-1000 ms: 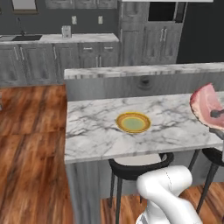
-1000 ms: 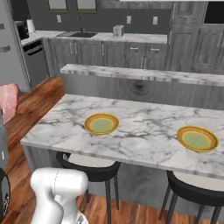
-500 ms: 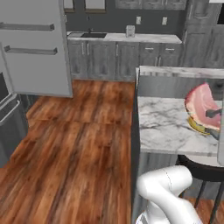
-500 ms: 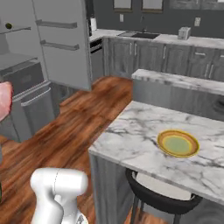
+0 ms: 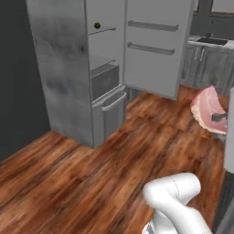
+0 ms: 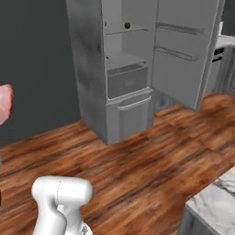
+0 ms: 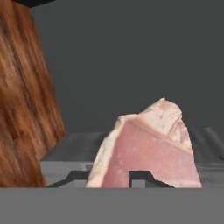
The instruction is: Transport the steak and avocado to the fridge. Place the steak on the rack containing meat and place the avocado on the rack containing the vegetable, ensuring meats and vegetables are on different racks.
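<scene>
Left base view shows the fridge (image 5: 87,68) at the left with its door swung wide. A small dark ball, the avocado (image 5: 97,25), sits on the upper shelf (image 5: 103,31) inside. A grey drawer (image 5: 105,82) is lower down. Brown wood floor (image 5: 91,173) lies in front. At the right, the pink steak (image 5: 208,109) hangs in the air, far from the fridge. The gripper (image 7: 109,177) is clenched on the steak.
</scene>
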Motion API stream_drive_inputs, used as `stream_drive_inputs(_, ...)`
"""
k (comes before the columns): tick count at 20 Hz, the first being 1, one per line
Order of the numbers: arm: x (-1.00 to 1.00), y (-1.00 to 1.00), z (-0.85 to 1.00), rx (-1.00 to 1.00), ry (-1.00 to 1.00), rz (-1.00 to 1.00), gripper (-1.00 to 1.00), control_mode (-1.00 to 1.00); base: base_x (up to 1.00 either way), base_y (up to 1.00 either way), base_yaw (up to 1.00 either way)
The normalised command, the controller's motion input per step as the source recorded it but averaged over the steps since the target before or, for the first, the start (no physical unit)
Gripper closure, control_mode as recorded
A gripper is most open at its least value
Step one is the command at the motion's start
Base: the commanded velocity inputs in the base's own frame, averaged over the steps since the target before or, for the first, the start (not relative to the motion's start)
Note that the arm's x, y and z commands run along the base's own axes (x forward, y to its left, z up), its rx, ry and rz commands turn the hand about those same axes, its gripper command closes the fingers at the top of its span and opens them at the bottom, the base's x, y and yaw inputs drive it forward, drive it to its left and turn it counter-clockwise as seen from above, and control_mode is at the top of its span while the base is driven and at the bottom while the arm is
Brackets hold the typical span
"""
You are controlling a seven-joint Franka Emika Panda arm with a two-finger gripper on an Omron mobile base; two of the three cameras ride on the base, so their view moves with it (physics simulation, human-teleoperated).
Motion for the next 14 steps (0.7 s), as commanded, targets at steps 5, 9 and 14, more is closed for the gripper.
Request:
stream_drive_inputs(5,0.00,0.00,0.00,0.00,0.00,0.00,1.00,1.00,0.76,0.32,0.41)
stream_drive_inputs(9,0.00,0.00,0.00,0.00,0.00,0.00,1.00,1.00,1.00,-0.22,0.06)
stream_drive_inputs(14,0.00,0.00,0.00,0.00,0.00,0.00,1.00,1.00,1.00,0.01,0.00)
